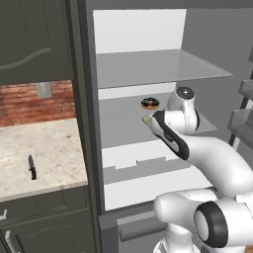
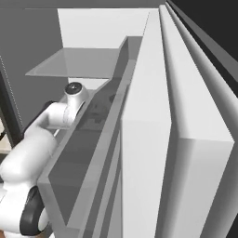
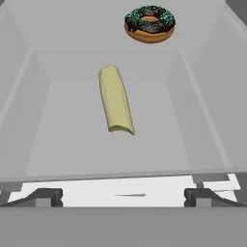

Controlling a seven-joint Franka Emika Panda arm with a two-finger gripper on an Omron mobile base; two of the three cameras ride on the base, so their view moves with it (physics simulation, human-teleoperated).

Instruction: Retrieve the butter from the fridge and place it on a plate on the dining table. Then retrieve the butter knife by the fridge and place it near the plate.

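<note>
The fridge (image 1: pixel 91 148) stands open with its white interior showing. On its middle shelf (image 1: pixel 123 131) lies the butter (image 3: pixel 116 99), a pale yellow-green block; its end peeks out beside my hand in the left base view (image 1: pixel 146 119). My gripper (image 3: pixel 123 195) is open, fingertips (image 3: pixel 46 197) spread wide, hovering at the shelf's front edge just short of the butter, with nothing between them. The black butter knife (image 1: pixel 32 167) lies on the stone counter left of the fridge. The plate and the dining table are out of view.
A chocolate donut with sprinkles (image 3: pixel 150 23) sits on the same shelf behind the butter, also seen as the donut (image 1: pixel 149 103). A glass shelf (image 1: pixel 163 69) hangs above my hand. The open fridge door (image 2: pixel 153 139) with its bins crowds the right side.
</note>
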